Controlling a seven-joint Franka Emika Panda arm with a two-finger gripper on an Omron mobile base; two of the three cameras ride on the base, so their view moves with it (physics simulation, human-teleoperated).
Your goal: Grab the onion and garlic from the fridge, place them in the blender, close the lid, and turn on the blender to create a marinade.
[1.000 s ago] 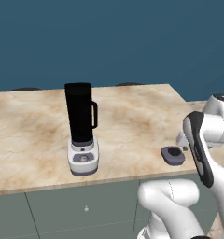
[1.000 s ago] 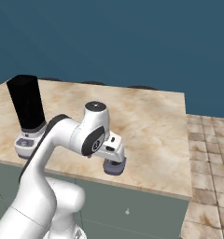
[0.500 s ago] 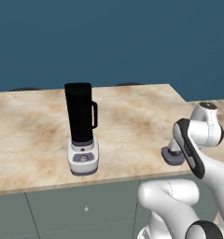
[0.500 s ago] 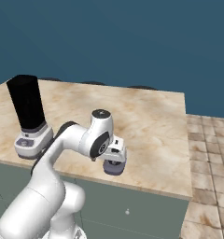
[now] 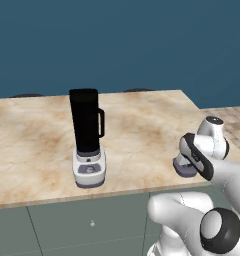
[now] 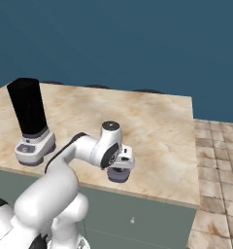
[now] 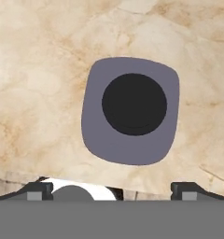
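The blender (image 5: 88,137) (image 6: 30,121), a tall black jar on a white-grey base, stands on the marble counter. Its lid (image 7: 130,110) (image 5: 183,168) (image 6: 117,176), a grey-lilac disc with a dark centre, lies flat on the counter near the front edge, well to the right of the blender. My gripper (image 7: 114,190) (image 6: 119,168) hangs straight above the lid, pointing down at it, open, with nothing between the fingertips (image 7: 39,189). The onion, the garlic and the fridge are out of view.
The marble counter (image 5: 37,140) (image 6: 157,126) runs left to right, with grey cabinet fronts (image 5: 92,225) below its front edge. Its right end drops to a tiled floor (image 6: 218,160). A dark blue wall stands behind it.
The arm has bent down and brought the hand lower, closer over the lid. The jaws have stayed open. Blender and lid have not moved.
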